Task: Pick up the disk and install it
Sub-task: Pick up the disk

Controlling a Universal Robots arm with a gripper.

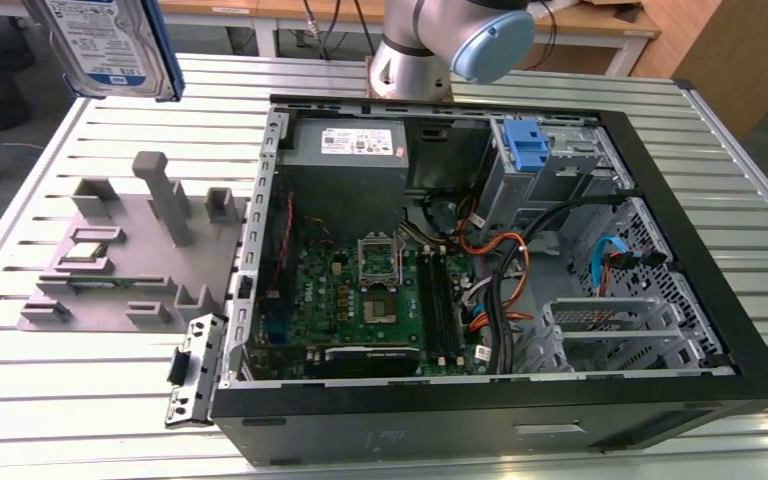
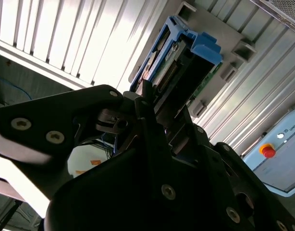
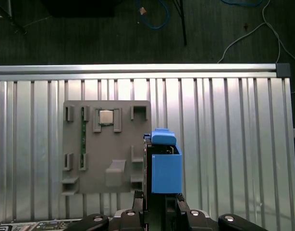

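The disk [image 1: 107, 45], pinched by the gripper [image 3: 160, 202] jaws, is shown label-out in the exterior view, boxy blue plastic rail [image 3: 165, 168] in the first wrist view.

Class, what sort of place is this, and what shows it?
Probably a robotics lab for computer assembly: a robot arm by an open computer case on a slatted metal table, a grey parts fixture, the disk held aloft.

Disk [image 1: 107, 45] partly beyond exterior view's top
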